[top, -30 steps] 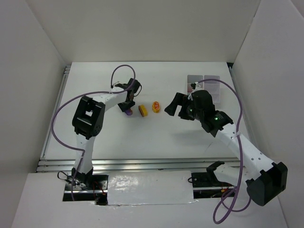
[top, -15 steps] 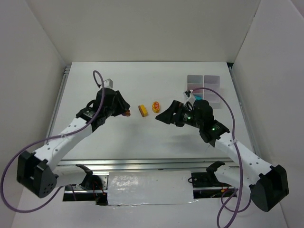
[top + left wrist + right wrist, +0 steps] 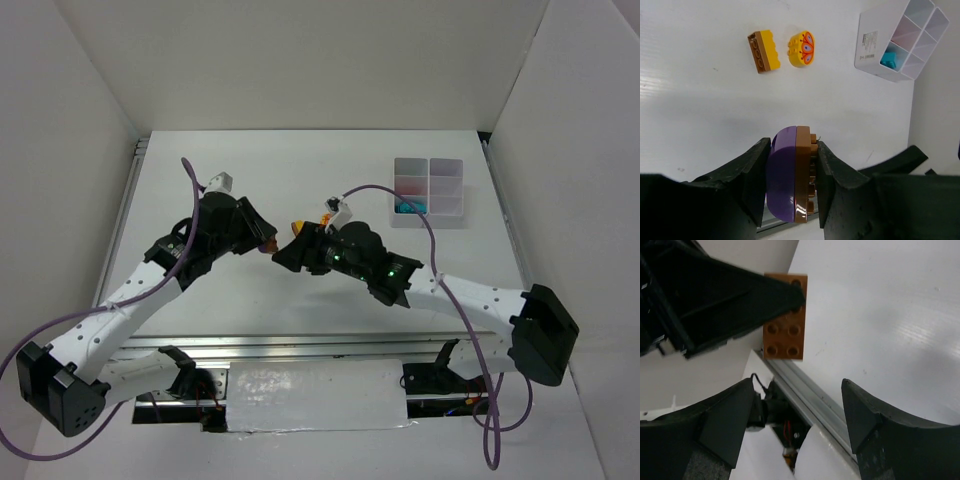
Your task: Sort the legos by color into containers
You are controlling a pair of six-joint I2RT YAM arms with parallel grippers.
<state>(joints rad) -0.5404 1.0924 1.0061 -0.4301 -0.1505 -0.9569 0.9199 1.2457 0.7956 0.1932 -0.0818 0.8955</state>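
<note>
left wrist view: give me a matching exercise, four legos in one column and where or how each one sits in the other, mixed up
Things:
1. purple lego
2. yellow brick
3. yellow oval
4. cyan lego

Places or states:
A. in a tray cell
B. clamped in the left gripper
C. on the table, red pattern on top
D. on the table, brown layer on one side

Pairs: 1-B, 2-D, 3-C, 4-A

White table (image 3: 300, 170) boxed in by plain white walls (image 3: 320, 60).
</note>
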